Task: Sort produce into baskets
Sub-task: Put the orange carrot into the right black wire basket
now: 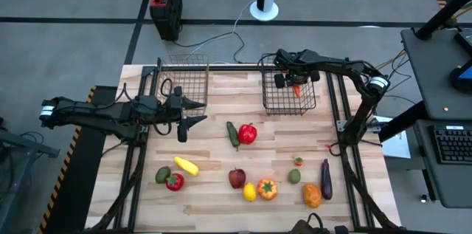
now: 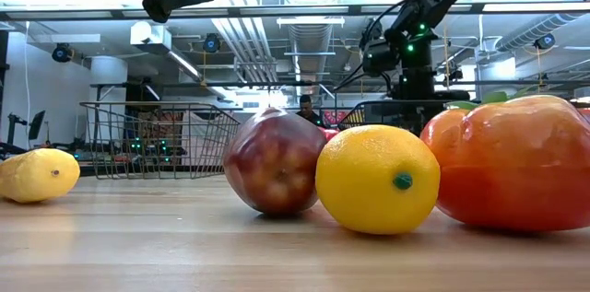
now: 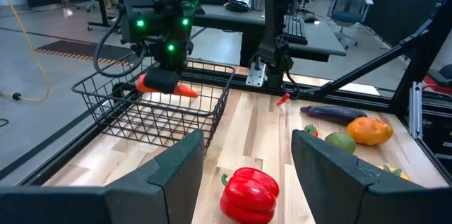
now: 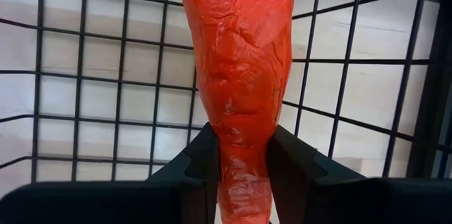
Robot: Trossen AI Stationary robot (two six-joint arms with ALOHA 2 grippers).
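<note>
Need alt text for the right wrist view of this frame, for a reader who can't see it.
The right gripper is shut on an orange-red toy carrot, whose length runs away from the camera between the two dark fingers. Behind the carrot is the dark wire mesh of a basket, with light wooden table showing through the mesh.

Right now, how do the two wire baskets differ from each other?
The right basket has the right gripper above it, shut on an orange carrot; the left basket has no gripper over it, since the left gripper hangs open over the table beside it. No produce shows in the left basket, while the carrot hangs over the right one. Both are alike dark wire-mesh rectangles at the table's far edge.
</note>
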